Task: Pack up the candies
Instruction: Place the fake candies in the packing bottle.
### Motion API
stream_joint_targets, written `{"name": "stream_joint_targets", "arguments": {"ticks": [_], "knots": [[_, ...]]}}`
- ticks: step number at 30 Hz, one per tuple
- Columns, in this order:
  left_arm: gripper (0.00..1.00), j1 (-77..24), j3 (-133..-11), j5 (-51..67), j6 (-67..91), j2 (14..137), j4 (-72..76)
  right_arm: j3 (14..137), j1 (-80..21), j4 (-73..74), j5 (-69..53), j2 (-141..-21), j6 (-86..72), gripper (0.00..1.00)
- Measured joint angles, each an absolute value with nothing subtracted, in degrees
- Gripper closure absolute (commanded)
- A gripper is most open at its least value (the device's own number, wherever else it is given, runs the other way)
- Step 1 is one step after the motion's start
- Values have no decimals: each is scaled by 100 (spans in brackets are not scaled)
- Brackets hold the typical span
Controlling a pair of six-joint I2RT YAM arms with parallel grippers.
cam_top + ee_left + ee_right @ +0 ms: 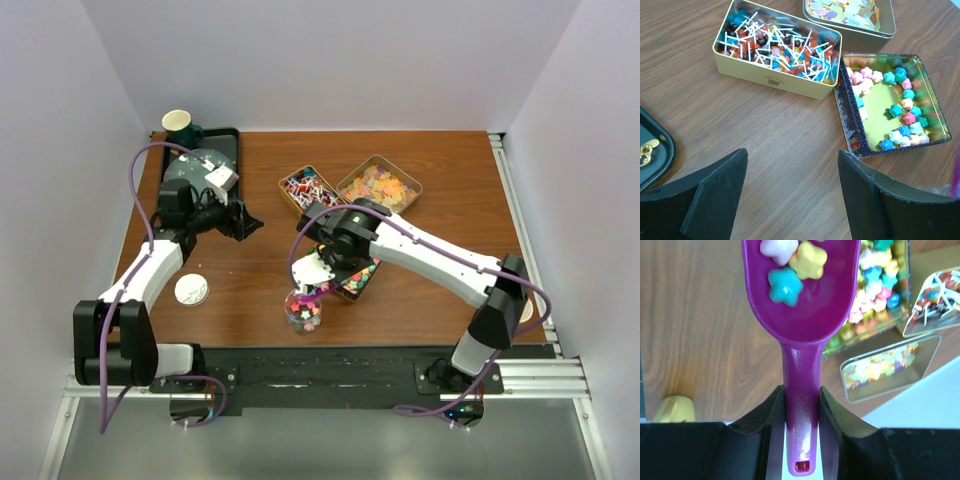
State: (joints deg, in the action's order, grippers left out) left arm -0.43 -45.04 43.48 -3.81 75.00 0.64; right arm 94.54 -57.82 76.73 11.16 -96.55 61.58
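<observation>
My right gripper (801, 402) is shut on the handle of a purple scoop (800, 305). In its bowl lie three star-shaped candies (785, 285): blue, yellow and pink. In the top view the right gripper (322, 272) hangs over a clear cup (303, 314) that holds multicolour candies. Just behind it is the dark tin of star candies (890, 100), partly hidden under the arm. A gold tin of red-white-blue stick candies (777, 47) and a tin of orange-yellow gummies (380, 185) stand further back. My left gripper (792, 185) is open over bare wood, left of the tins, with nothing between its fingers.
A black tray (225, 140) at the back left carries a green cup (180, 125) and a round grey object (198, 168). A white lid (191, 290) lies near the left arm. A yellow object (672, 410) shows at the lower left of the right wrist view.
</observation>
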Motion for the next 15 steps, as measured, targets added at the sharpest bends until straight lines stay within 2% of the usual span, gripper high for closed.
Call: {"name": "stream_joint_targets", "arguments": {"ticks": [15], "knots": [[22, -43, -4316, 4436, -202, 7177, 314, 9566, -6340, 7658, 2477, -9859, 6060, 100]]}}
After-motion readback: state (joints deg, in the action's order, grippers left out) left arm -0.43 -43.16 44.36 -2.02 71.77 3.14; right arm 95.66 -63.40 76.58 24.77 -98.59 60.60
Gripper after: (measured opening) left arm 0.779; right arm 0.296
